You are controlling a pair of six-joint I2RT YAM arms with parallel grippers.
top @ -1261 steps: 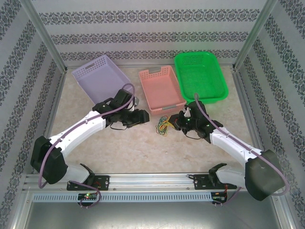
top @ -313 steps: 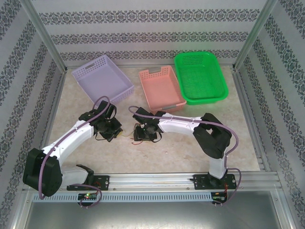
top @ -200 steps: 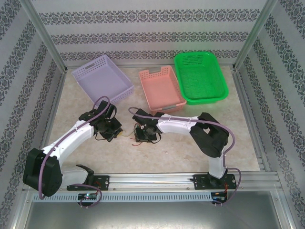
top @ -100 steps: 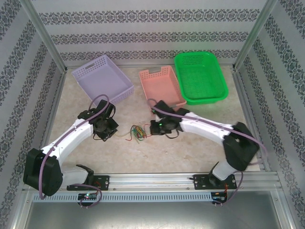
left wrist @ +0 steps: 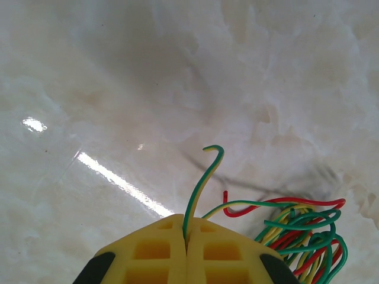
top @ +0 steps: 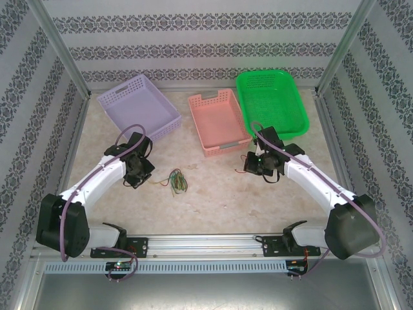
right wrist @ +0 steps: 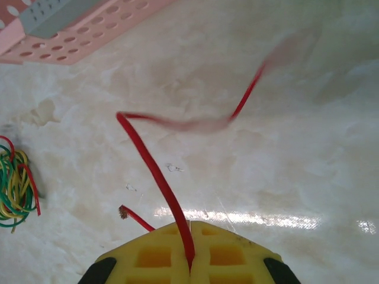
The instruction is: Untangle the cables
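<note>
- Left fingers point(left wrist: 151, 251): yellow pads pressed flat together, no gap. My left gripper point(left wrist: 186, 232) is clamped on a green-and-yellow wire point(left wrist: 197, 188), which rises from the seam and hooks over at its free end.
- Bundle of cables point(left wrist: 305, 232): green, yellow and red loops lying on the table point(left wrist: 118, 89), just right of the left fingertips. One strand arcs from it back toward the seam. Whether that strand is also pinched, I cannot tell.
- Right fingers point(right wrist: 225, 251): likewise closed against each other. My right gripper point(right wrist: 190, 231) pinches a red wire point(right wrist: 155, 168), which climbs from the seam, bends sharply and trails off to the right, blurred at its far part.
- Short red end point(right wrist: 135, 218): just left of the right fingertips, in the air above the table.
- From the right fingers, the bundle lies well to the left and apart from the red wire. A pink basket point(right wrist: 89, 29) stands ahead and to the left.
- Overhead view: the bundle sits between my two grippers, nearer the left one.
</note>
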